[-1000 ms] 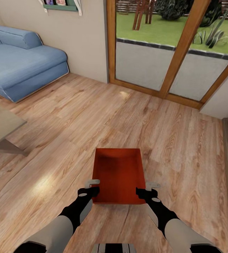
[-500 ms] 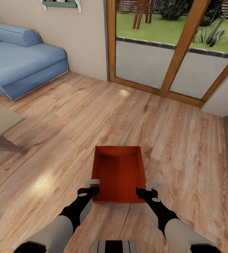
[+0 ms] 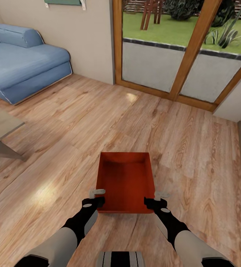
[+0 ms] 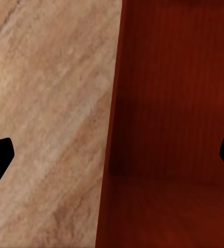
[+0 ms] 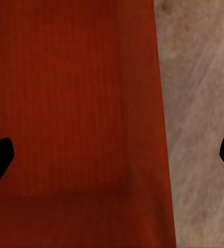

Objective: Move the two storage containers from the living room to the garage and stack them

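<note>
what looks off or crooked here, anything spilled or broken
Nothing stands out. The orange-red storage container sits level and square between the left gripper and right gripper, whose open fingers straddle its side walls. It is empty and unmarked, over clean wood floor.

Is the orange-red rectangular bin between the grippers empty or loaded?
Empty. The orange-red rectangular bin sits upright with its mouth up, and the head view and both wrist views show only its bare inner floor and walls.
</note>
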Controlling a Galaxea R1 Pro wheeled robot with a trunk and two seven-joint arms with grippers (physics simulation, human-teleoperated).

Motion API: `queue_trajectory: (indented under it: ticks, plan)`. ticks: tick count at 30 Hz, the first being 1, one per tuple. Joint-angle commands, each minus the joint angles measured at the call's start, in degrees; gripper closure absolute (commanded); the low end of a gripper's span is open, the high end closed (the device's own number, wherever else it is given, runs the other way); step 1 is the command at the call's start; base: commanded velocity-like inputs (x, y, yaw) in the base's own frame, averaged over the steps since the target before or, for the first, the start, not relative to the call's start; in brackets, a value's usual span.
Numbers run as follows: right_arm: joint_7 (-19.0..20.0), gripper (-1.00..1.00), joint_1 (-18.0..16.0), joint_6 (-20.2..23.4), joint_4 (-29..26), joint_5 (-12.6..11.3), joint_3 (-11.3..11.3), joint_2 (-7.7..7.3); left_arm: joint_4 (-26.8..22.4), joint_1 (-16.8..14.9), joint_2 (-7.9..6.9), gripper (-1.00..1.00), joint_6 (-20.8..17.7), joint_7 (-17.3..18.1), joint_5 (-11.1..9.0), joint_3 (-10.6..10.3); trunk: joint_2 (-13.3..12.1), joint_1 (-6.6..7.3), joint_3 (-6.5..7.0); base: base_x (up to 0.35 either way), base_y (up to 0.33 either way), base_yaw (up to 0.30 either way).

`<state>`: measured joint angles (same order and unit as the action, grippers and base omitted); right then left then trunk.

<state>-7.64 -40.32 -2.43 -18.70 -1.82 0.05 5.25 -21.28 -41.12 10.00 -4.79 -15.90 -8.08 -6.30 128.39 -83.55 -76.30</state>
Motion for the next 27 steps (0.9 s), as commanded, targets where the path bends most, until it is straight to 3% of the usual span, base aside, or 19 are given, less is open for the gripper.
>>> queue_trajectory:
  ticks: [1,27]
  plan:
    - [-0.1,-1.0,0.0,-0.2,-0.4,-0.2,0.1,0.05,-0.1,0.0,0.0,-1.0,-0.2,-0.5,-0.6,-0.3,0.0,0.01,-0.03,0.0,0.0,0.0]
    - [0.0,-1.0,0.0,0.0,-2.3,-0.1,0.3,-0.58,-0.1,0.0,-0.05,-1.0,-0.5,-0.1,-0.4,-0.8,0.0,0.01,-0.03,0.0,0.0,0.0]
